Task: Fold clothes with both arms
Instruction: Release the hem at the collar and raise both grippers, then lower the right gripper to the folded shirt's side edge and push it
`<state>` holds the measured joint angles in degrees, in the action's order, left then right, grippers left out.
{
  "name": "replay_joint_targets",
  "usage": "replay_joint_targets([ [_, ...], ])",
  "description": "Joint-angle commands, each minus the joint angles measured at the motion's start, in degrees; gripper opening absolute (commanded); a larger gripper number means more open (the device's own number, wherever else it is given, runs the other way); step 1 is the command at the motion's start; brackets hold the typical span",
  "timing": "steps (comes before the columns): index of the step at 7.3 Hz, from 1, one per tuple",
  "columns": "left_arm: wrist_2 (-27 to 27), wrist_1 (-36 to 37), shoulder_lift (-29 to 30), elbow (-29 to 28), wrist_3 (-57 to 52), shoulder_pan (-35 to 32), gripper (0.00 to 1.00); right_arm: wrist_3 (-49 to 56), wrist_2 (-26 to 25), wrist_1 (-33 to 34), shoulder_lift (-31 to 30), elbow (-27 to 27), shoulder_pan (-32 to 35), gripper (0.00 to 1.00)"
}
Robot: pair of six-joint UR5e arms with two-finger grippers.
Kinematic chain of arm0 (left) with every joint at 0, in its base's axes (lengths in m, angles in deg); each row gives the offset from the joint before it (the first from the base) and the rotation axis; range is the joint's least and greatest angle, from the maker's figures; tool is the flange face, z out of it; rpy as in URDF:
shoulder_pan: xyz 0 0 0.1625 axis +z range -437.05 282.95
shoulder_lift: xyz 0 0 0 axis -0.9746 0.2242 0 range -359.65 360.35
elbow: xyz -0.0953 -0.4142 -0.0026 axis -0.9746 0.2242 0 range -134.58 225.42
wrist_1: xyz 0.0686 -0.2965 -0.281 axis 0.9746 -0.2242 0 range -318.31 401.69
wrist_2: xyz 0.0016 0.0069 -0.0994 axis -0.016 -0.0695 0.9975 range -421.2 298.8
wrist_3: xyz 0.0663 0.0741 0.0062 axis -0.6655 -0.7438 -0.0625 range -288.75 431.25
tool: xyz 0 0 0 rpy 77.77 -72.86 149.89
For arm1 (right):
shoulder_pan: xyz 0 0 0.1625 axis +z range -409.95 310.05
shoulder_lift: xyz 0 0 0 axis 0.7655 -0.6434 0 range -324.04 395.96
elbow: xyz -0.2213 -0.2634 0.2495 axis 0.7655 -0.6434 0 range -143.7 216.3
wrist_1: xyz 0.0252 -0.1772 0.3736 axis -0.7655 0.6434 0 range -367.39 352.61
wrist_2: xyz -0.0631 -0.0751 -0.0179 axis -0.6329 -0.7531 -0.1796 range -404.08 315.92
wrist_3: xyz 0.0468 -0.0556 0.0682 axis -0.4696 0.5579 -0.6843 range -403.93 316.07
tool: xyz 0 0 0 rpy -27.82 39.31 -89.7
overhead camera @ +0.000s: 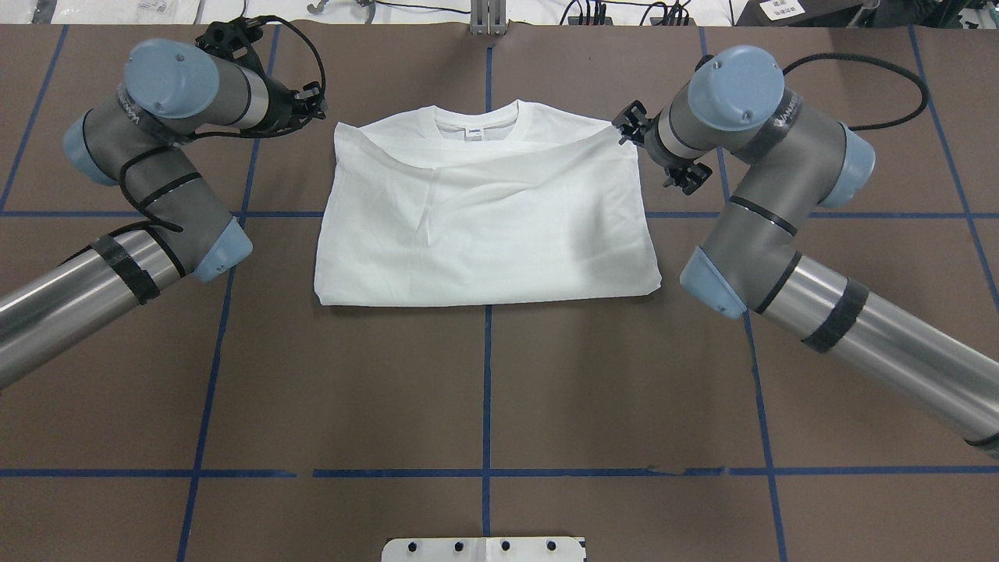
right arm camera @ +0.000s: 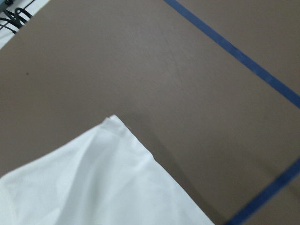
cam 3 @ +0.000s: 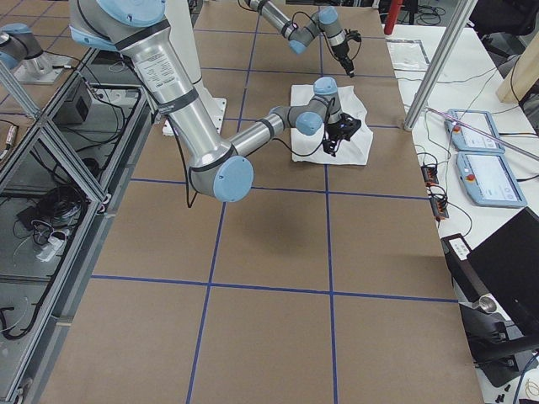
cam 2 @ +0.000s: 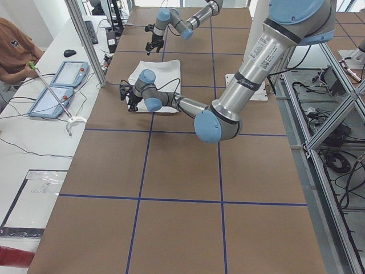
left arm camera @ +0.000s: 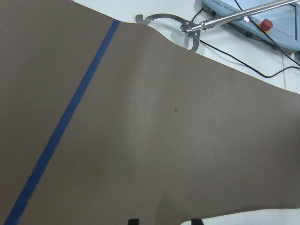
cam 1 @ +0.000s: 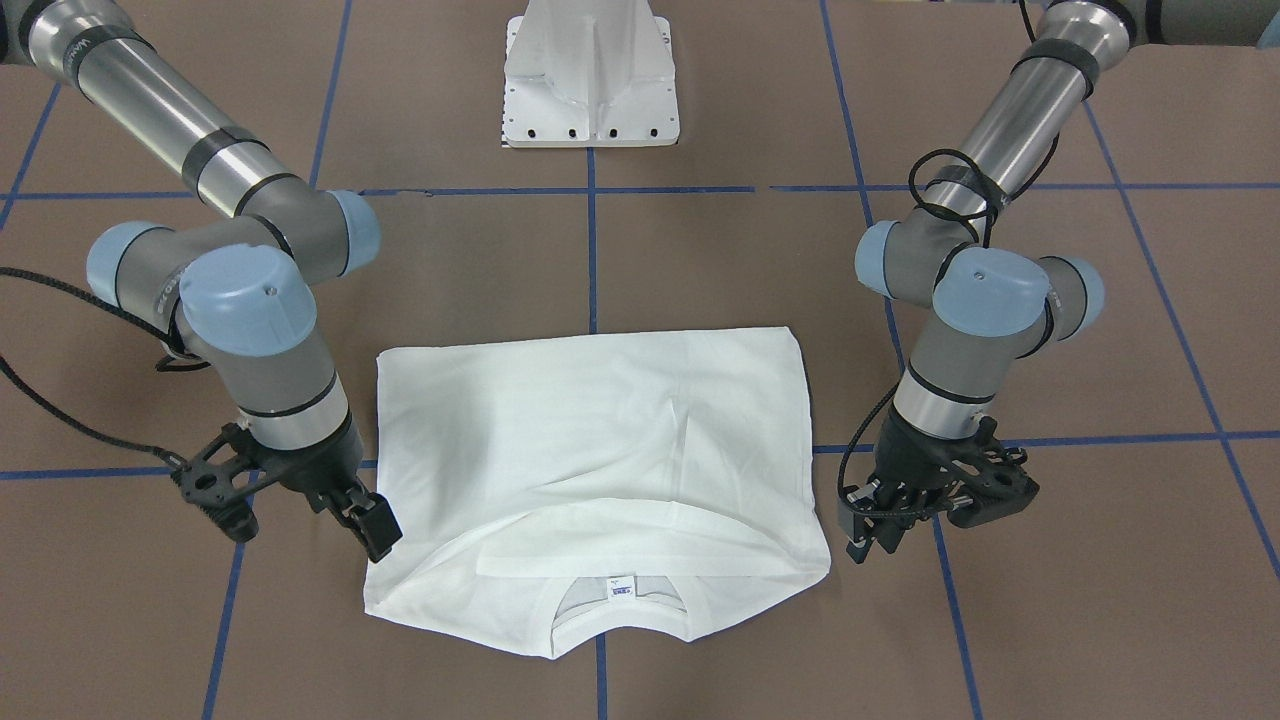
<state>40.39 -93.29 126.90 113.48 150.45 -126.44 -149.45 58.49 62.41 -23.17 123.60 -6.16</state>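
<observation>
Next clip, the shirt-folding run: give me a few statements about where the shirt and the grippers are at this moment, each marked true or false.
1. The T-shirt lies with its collar at the end away from the pedestal base. True.
2. The left gripper holds a sleeve up in the air. False: it is beside the shirt with nothing in it.
3. The right gripper is at the shirt's opposite side, near the collar end. True.
4. Black printed text shows on top. False: the upper face is plain white; only the small neck label shows.
</observation>
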Motion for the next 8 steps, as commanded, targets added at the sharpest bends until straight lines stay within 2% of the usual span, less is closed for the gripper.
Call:
replay_joint_targets([
  [1,0.3,-0.1,-0.3,0.1,0.0,0.0,0.49,-11.5,-3.0,0.0,-9.1,10.8,-6.5,1.00],
  [2,0.3,-0.1,-0.4,0.1,-0.1,0.0,0.49,-13.1,-5.3,0.0,-10.3,12.3,-9.1,1.00],
  [5,0.3,-0.2,-0.4,0.1,-0.1,0.0,0.49,-13.6,-5.4,0.1,-11.2,10.6,-11.1,0.98],
  [7,0.3,-0.2,-0.4,0.1,-0.2,0.0,0.49,-13.6,-5.4,0.1,-11.2,10.4,-11.3,0.87],
  [8,0.3,-0.2,-0.4,0.1,-0.1,0.0,0.49,-14.2,-5.4,0.1,-11.2,10.6,-11.3,0.35],
])
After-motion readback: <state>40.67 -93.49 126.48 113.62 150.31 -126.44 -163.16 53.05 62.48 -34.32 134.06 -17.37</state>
